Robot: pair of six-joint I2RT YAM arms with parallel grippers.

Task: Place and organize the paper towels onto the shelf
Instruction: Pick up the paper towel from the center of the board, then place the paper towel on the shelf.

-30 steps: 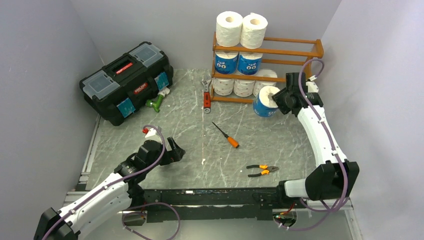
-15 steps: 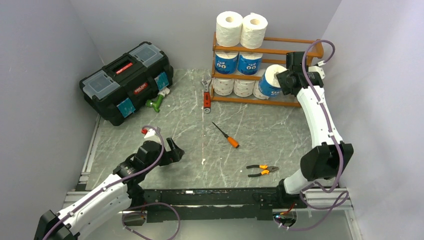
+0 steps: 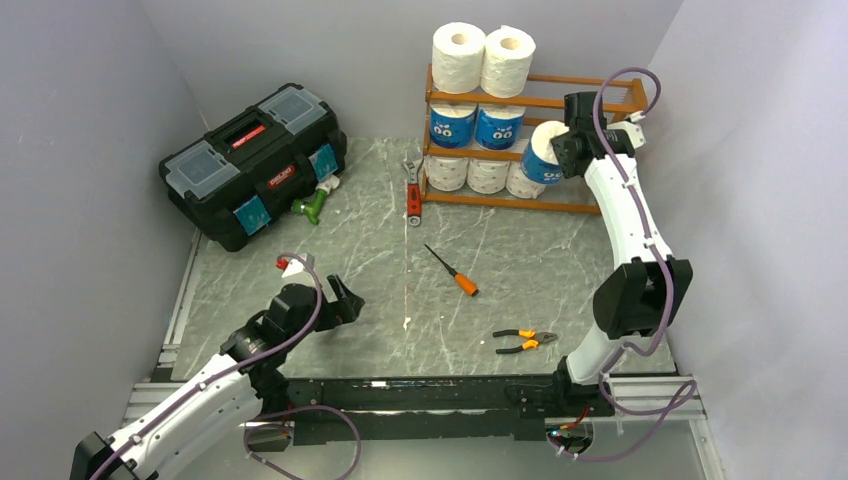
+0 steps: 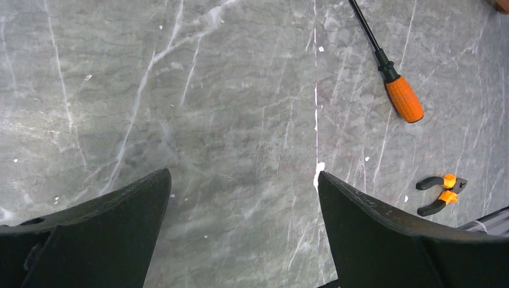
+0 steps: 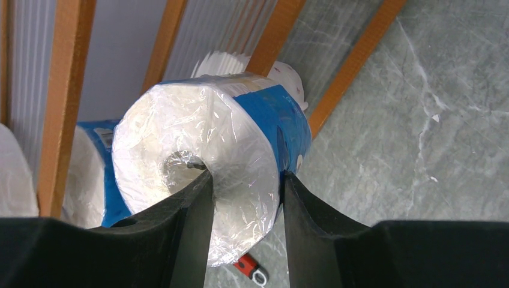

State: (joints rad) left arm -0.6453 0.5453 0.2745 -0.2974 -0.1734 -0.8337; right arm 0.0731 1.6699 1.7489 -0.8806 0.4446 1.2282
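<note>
Blue-wrapped roll (image 3: pixel 543 156) (image 5: pixel 204 150): off the tabletop (image 3: pixel 540 265), held upright but tilted in front of the shelf's middle tier, beside the two blue rolls (image 3: pixel 475 126) seated there. It hangs just in front of the slats.

Right gripper (image 3: pixel 562 152) (image 5: pixel 243 180): clamped on the blue-wrapped roll, one finger inside the hollow core and the other outside against the wrapper. The right wrist view shows the plastic creased around the core mouth.

Shelf (image 3: pixel 585 104) (image 5: pixel 72 90): stands at the back of the tabletop.
- Top: two white rolls (image 3: pixel 483 58), side by side.
- Middle tier: the two blue rolls at left and centre.
- Bottom tier: white rolls (image 3: pixel 468 174), the rightmost partly hidden behind the held one.

Left gripper (image 3: pixel 342 303) (image 4: pixel 243 180): jaws spread wide, nothing between them, low over bare tabletop at the near left, well apart from the shelf.

Other items:
- orange-handled screwdriver (image 3: pixel 455 275) (image 4: pixel 402 99), mid-tabletop
- pliers (image 3: pixel 525 342) (image 4: pixel 441 191), nearer the arm bases
- red-handled wrench (image 3: pixel 412 195), just left of the shelf's foot
- black toolbox (image 3: pixel 255 165), far left, lid shut
</note>
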